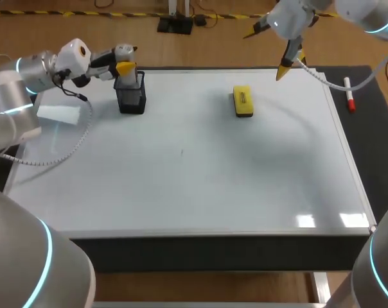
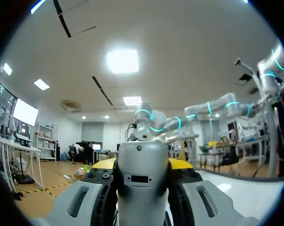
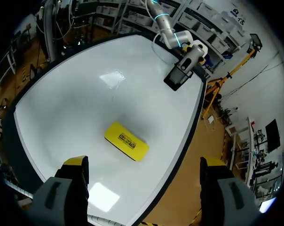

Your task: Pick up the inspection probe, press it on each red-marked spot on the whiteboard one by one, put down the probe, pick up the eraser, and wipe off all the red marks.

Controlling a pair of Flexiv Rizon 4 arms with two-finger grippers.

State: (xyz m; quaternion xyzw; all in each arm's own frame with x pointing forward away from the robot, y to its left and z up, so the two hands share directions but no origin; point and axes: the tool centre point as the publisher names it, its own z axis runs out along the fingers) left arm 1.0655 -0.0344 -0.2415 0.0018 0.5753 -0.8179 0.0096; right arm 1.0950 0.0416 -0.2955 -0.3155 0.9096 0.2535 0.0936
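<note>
One eraser (image 3: 126, 140) lies ahead of the wide-spread right gripper (image 3: 143, 165).

A dark table (image 1: 377, 167) stands on a brown wood-look floor (image 1: 213, 48). Beyond the table's far edge, yellow-black striped tape (image 1: 117, 14) runs along the floor. Above the table, a white ceiling (image 2: 189, 47) carries bright square light panels (image 2: 122, 61).

No text is legible. The yellow eraser (image 3: 126, 141) carries a dark printed strip on its top face; its characters cannot be resolved. The grey housing (image 2: 139, 162) in the left wrist view bears a small rectangular plate, possibly a label, unreadable.
</note>
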